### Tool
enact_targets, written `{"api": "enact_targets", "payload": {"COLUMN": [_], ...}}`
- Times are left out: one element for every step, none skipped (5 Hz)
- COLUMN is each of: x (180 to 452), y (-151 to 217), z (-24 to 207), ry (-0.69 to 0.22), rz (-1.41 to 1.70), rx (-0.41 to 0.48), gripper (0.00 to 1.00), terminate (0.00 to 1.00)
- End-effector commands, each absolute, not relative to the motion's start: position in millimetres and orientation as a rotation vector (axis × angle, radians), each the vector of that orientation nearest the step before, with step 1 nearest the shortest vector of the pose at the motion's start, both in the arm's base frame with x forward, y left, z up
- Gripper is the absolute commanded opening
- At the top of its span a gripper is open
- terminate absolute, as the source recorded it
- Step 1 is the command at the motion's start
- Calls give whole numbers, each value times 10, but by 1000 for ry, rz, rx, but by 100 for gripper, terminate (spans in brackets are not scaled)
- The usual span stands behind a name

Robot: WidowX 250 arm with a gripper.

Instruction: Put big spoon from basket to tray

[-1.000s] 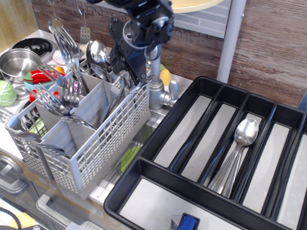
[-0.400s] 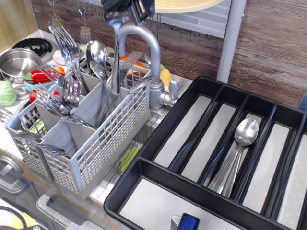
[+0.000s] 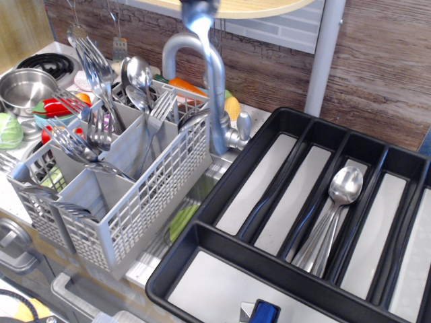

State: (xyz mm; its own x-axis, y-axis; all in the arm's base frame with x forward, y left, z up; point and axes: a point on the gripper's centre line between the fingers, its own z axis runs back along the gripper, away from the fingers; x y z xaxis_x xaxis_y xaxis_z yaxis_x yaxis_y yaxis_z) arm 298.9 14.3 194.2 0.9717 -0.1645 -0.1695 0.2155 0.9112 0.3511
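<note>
One big spoon (image 3: 210, 81) above basket (image 3: 128, 195)

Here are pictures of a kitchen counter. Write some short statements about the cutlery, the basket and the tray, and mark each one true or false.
1. The black tray holds spoons in one long compartment. True.
2. The grey basket is empty. False: forks and other cutlery stand in it.
3. The basket stands to the left of the tray in the picture. True.
4. The spoons in the tray lie in the leftmost long compartment. False: they lie in the middle one; the two compartments left of it are bare.
5. The spoons in the tray lie with their bowls toward the wall. True.
</note>
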Motion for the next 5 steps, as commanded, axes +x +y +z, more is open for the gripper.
{"api": "enact_targets", "payload": {"x": [3090,3101,3153,3150,3160], "y": [-66,-242,-393,-429,-417], "z": [1846,1626,1510,1343,1099], "ry": [90,103,126,162,190], "rz": [-146,-145,-158,-112,-59], "rx": [274,197,220,222,226], "gripper": [0,0,0,0,0], "terminate": [0,0,0,0,0]}}
